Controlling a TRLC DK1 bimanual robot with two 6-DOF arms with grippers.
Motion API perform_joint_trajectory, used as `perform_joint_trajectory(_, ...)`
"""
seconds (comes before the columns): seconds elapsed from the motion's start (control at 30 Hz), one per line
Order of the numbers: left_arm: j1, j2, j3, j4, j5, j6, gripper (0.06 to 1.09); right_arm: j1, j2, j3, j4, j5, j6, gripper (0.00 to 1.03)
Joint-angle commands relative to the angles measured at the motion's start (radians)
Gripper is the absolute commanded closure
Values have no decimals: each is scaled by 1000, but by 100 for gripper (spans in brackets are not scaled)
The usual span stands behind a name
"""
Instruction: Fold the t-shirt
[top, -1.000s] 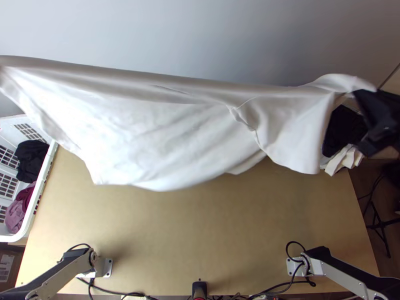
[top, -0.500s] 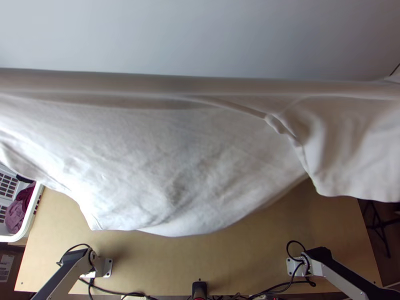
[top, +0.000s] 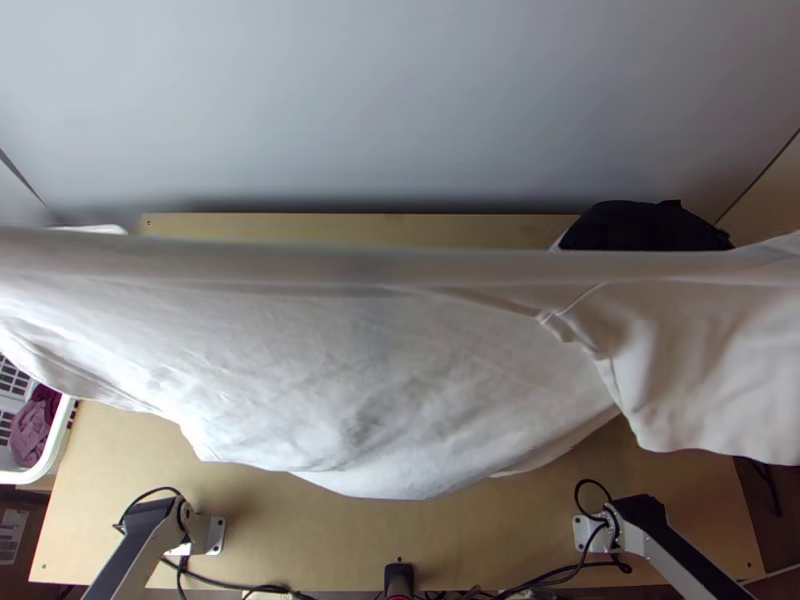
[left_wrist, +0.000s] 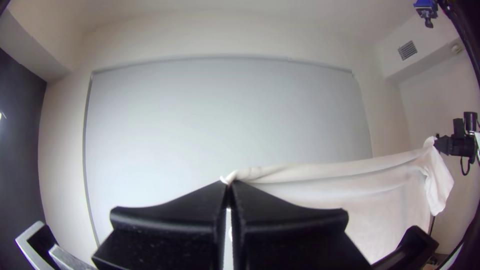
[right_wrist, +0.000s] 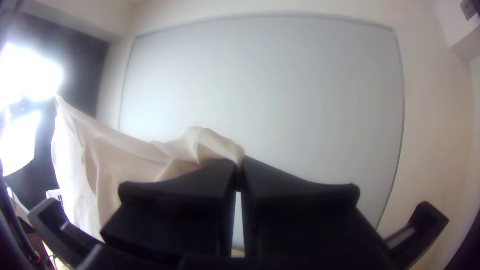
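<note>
A pale grey panel (left_wrist: 225, 110) covers much of the room's wall; the light wooden table (top: 300, 540) stretches below; above it the white t-shirt (top: 350, 370) hangs spread between the arms; a white basket (top: 58, 455) with mauve cloth (top: 30, 440) stands at the table's left; a black bundle (top: 640, 228) lies near its far right corner; the left gripper (left_wrist: 228, 186) and right gripper (right_wrist: 239, 167) each pinch the shirt's upper edge.

1. At seven o'clock, the left arm (top: 150, 548) is silver-grey and black, with a pale metal base plate (top: 214, 535), having small holes.
2. At five o'clock, the right arm (top: 688, 556) has the same colours.
3. Thin black cables (top: 153, 490) curve beside both.
4. The left gripper (left_wrist: 229, 186) and right gripper (right_wrist: 240, 164) have wide black fingers, becoming narrow at tips.
</note>
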Motion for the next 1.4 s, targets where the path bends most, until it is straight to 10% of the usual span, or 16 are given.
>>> perform_joint_trajectory(0.0,-17,-99,-282,-48,48,27,105,0,-68,-229,-13,-46,25,100)
perform_joint_trajectory(0.7,-248,12,-1179,346,44,-13,105,146,150,-1123,350,-112,39,100)
perform_joint_trajectory(1.13,-386,205,-1325,590,-87,-12,105,115,555,-1223,682,-115,53,100)
perform_joint_trajectory(1.37,-383,243,-1314,608,-87,-1,105,94,552,-1206,655,-111,108,55)
